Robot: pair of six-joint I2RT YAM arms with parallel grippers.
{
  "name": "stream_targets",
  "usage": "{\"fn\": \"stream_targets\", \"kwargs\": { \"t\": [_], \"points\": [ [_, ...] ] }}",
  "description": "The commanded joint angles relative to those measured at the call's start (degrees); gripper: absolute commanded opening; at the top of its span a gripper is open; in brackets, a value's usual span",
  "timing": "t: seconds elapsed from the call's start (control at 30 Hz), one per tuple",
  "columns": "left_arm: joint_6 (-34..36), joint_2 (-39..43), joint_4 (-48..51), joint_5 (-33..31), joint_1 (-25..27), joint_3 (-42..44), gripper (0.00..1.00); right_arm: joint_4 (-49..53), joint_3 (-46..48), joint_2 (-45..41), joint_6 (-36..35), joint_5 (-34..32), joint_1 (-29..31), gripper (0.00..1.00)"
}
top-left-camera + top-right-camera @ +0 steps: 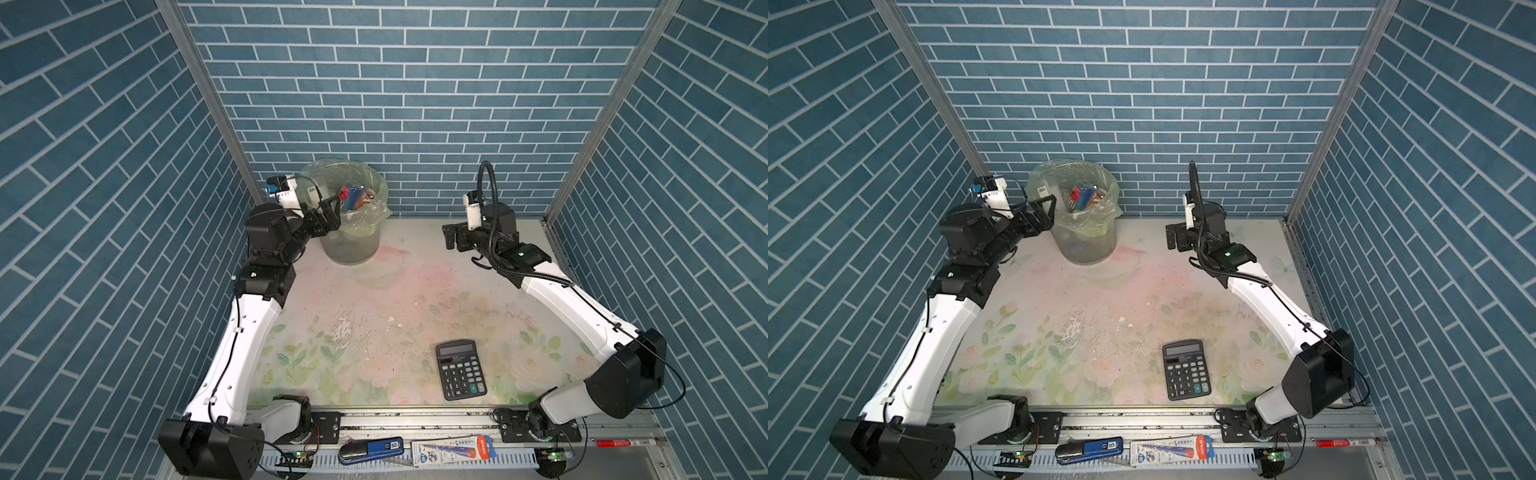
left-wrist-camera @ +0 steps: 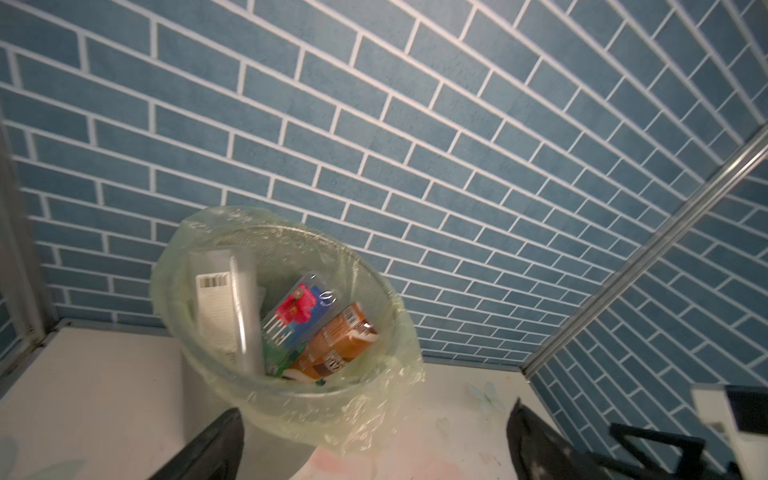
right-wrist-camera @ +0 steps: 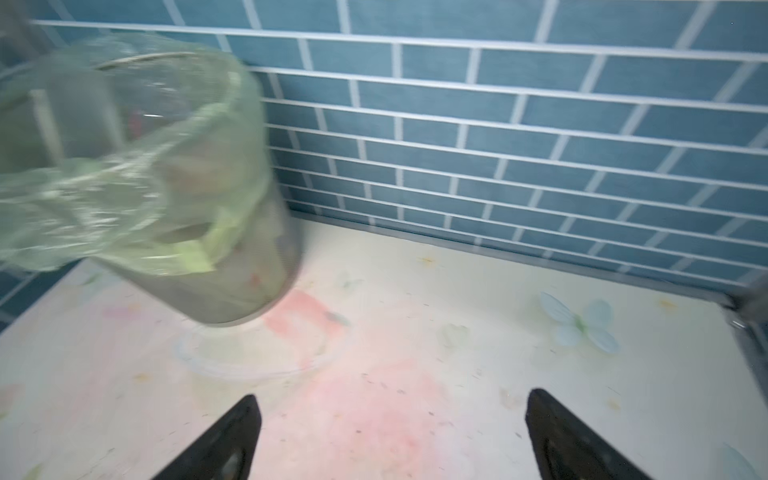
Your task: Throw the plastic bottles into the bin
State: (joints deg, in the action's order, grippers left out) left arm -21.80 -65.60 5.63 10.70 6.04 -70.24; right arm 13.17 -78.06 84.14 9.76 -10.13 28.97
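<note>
- Left gripper (image 1: 327,212): the fingers (image 2: 216,440) are spread wide with nothing between them. The bin (image 1: 353,245) is dead ahead of the tips, and its bag-covered rim is right up against them. I can't tell whether they touch the bag.
- Right gripper (image 1: 452,237): the fingers (image 3: 232,432) are also spread wide and empty. There's only bare table (image 3: 415,332) ahead of them, and the bin is off to one side, well apart.
- Plastic bottles (image 2: 299,316): every one I can find is already inside the bin, just beyond the left fingertips. I can see a clear one with a barcode label, one with a red flower on blue, and a brown one leaning beside it.
- In both top views I can't spot a single bottle on the table. The only thing there is the black calculator (image 1: 460,369), way back behind both sets of fingers, and that's not bin material.
- My read is that the job is basically done, maybe just pull the arms back.
- Stuff I can't see properly:
  - The lower bin is only haze through the wall, so I can't count the bottles.
  - The right wrist view is smeared, so the bin looks like a green blur there.
  - Both wrist views cut the fingers off at the frame edge.
  - The arms cover strips of table, so a bottle could be hiding under them.
</note>
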Motion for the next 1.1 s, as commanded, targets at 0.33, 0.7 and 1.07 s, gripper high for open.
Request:
{"fn": "stream_targets", "kwargs": {
  "t": [0.33, 0.7, 1.07],
  "points": [
    [0.4, 9.8, 0.6, -35.1, -0.1, 29.7, 0.99, -5.3, 17.5, -5.3, 4.1, -27.2, -9.3, 0.99],
    [10.5, 9.0, -27.7, -50.6, -0.7, 52.5, 0.99, -29.0, 36.6, -11.4, -3.4, -30.5, -9.2, 0.99],
    [23.5, -21.4, -55.3, -18.4, -5.4, 48.3, 0.99, -50.0, 45.9, -6.1, -13.7, -42.1, -9.3, 0.99]
  ]
}}
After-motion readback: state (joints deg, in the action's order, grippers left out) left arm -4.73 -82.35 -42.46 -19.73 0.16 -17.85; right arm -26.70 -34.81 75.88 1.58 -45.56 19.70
